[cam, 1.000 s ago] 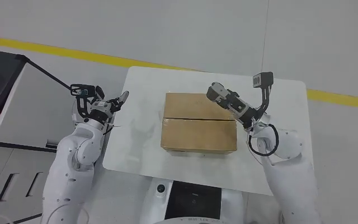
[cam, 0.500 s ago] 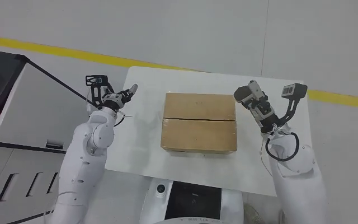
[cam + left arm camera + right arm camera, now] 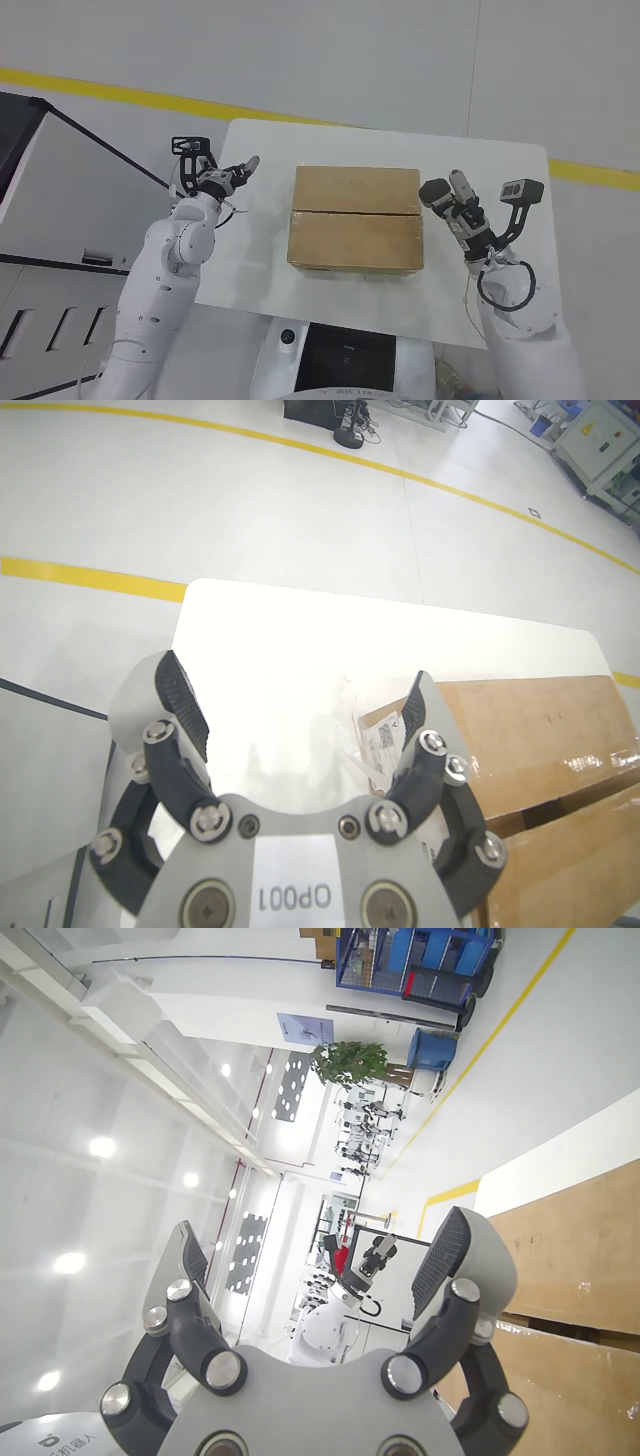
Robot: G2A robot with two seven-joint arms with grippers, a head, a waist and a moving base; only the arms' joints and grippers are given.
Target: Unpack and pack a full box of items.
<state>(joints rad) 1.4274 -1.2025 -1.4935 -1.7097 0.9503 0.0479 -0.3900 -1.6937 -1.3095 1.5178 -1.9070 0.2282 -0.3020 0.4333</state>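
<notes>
The box (image 3: 355, 218) sits shut in the middle of the table (image 3: 250, 260). Its long axis and flap seam (image 3: 355, 212) run from one of my grippers to the other. My left gripper (image 3: 295, 670) hangs wide open off the box's left end, with a gap between. My right gripper (image 3: 320, 1223), also wide open, is just beside the right end, so nearer. I judge the seam comes first.

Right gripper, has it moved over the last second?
Yes. The right gripper was above the far edge of the cardboard box. It has swung outward off the box and now hangs beside the box's right side, over the table.
</notes>
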